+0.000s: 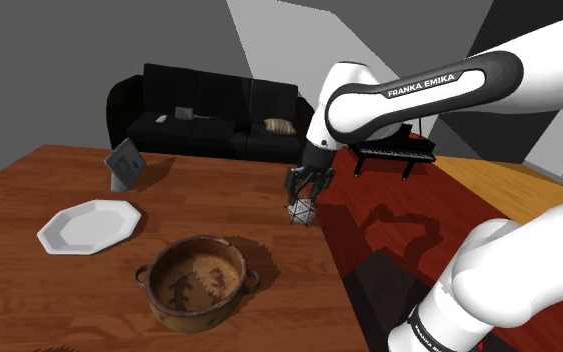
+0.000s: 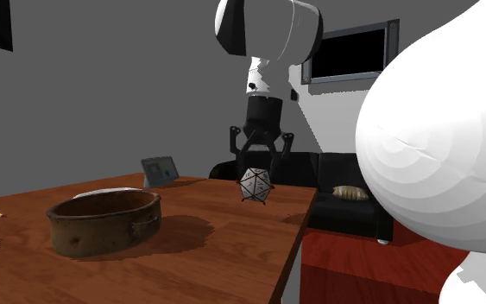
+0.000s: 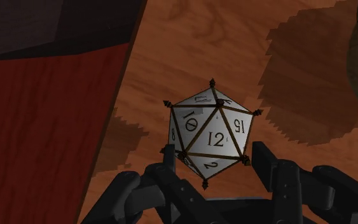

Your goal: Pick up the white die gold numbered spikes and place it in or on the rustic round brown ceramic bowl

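Logged brown bowl [image 1: 184,318] low on wood table [image 1: 219,200], white gold-edged spiky die [image 1: 301,212] at its 2 o'clock near table edge, under gripper [image 1: 306,192], fingers [image 3: 269,168] flanking die, contact unclear; read 10, 12, 15 in wrist view, unreadable from shoulder view.

- The die [image 3: 212,137] has white faces, brownish-gold edges, black numbers and dark spikes at its corners.
- The bowl [image 1: 189,316] is mottled brown, with dark figures painted on a paler inside.
- The plate [image 1: 89,227] is plain white.
- The table [image 1: 219,195] shows reddish-brown wood grain.
- The gripper [image 1: 304,198] is black all over.
- The sofa [image 1: 209,110] is black.
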`<state>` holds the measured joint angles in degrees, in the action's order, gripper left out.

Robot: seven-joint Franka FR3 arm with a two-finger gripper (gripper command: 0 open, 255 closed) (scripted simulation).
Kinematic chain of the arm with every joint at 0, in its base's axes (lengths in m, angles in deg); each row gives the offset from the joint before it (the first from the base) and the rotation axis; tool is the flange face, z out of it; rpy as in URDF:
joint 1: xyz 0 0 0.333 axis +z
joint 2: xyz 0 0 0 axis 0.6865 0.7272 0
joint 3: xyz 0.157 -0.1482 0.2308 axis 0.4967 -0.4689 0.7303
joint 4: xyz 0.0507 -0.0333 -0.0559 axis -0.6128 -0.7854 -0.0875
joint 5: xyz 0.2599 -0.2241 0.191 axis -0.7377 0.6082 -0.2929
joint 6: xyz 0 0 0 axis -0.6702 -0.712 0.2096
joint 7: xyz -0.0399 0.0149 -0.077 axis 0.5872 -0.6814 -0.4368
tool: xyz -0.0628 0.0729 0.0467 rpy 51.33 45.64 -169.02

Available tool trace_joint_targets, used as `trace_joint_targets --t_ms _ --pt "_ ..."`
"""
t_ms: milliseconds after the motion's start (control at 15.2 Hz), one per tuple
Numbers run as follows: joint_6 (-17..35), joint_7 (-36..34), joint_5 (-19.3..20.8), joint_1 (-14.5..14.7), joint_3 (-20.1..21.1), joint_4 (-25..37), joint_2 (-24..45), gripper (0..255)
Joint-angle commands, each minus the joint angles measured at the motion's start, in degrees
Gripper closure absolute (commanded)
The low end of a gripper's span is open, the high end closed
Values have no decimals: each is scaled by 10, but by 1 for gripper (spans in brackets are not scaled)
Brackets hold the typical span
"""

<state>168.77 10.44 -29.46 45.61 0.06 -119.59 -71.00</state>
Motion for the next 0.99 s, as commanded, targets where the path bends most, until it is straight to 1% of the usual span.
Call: trace_joint_targets --t_ms 0,924 --pt "-20 -2 2 -1 -1 12 -7 255" --pt "-131 -14 13 -4 -8 94 -38 255"
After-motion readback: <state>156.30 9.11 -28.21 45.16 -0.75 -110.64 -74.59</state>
